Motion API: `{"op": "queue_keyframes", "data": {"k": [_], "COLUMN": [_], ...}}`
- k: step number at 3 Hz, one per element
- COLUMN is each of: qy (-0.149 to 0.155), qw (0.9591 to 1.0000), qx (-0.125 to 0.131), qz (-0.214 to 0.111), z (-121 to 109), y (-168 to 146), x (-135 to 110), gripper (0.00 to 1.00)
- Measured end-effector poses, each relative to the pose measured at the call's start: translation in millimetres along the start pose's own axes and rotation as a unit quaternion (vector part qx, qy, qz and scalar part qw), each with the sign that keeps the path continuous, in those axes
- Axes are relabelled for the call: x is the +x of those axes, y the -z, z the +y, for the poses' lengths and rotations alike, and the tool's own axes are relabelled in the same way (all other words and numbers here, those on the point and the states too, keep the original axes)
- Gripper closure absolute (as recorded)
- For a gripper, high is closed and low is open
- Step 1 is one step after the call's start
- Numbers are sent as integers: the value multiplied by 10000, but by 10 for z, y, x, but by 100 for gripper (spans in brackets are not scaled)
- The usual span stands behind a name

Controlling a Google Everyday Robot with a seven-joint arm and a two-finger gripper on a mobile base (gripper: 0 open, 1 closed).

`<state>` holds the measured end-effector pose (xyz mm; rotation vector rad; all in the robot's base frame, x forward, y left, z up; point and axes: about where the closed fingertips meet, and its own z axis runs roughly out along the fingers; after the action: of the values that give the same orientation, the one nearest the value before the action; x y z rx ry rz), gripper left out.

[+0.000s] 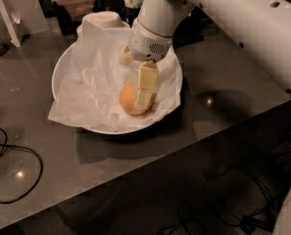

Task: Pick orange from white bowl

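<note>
The orange [129,101] lies in the right half of the white bowl [61,72], on crinkled white paper. My gripper [134,84] reaches down into the bowl from the white arm at the top right and hangs right over the orange. Its fingers stand apart. The near cream finger [146,84] runs down in front of the orange's right side and hides part of it. The far finger [125,55] shows behind and above the fruit. The orange rests on the paper.
A smaller cream cup-like bowl [102,19] stands just behind the white bowl. A black cable [17,153] loops on the grey table at the left. A white stand [8,13] is at the far left back. The table's front edge runs diagonally at lower right.
</note>
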<state>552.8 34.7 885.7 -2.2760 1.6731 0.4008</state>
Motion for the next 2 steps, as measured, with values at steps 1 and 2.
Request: {"op": "queue_keyframes", "data": {"k": [1,2], "qy": [-102,-134], "qw": [9999,9998], "qx": [-10,33], "qz": [-74,-138], "z": [1,75], "y": [-58,-94], "x": [65,55], "gripper": [27,33]}}
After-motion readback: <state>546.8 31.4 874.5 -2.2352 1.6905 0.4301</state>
